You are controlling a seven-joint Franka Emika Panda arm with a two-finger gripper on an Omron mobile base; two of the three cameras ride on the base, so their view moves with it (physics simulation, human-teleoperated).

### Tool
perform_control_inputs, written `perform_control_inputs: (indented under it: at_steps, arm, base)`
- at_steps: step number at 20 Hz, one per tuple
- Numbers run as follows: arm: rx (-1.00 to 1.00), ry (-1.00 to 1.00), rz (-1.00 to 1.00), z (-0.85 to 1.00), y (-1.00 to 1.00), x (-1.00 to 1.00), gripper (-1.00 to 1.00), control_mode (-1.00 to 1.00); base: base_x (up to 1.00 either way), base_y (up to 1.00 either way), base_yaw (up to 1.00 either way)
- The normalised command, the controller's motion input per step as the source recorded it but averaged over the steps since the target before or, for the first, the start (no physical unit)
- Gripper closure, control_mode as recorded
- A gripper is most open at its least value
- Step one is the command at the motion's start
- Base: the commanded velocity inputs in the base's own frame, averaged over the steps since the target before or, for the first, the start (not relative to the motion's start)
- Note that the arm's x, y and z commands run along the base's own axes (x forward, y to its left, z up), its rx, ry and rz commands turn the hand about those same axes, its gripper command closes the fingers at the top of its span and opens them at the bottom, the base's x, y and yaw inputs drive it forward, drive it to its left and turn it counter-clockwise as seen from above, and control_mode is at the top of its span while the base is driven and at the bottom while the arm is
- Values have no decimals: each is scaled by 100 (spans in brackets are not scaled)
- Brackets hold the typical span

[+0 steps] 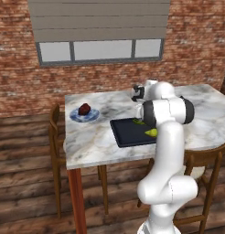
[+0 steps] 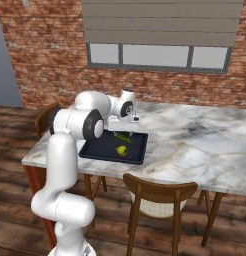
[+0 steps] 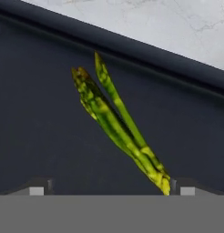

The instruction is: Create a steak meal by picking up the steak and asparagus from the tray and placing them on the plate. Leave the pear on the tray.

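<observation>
Claw (image 3: 109, 190) wide open and empty, low over the asparagus (image 3: 117, 127) on the unlabelled black tray (image 3: 36, 127).

Even flat rendered light, soft pixelation, no glare, faint shadows

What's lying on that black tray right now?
On the tray lie a yellow pear and green asparagus. The arm covers part of the tray, so anything under it cannot be seen.

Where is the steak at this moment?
The steak lies on the plate, at the table's left end in the left base view, apart from the tray.
</observation>
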Motion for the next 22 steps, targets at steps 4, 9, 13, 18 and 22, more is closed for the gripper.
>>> perform_control_inputs:
  at_steps: [4, 9, 13, 18, 22]
  arm:
    - [3, 0, 6, -17, -19, 26, -100, -100]
    - [1, 0, 6, -23, -15, 21, -100, -100]
    - [0, 0, 7, -32, -1, 11, -100, -100]
    - [0, 0, 7, -32, 0, 2, -100, -100]
    - [0, -1, 8, -31, 0, 0, -100, -100]
  base:
    - [0, 0, 0]
    - [0, 0, 0]
    - [0, 0, 0]
    - [0, 0, 0]
    - [0, 0, 0]
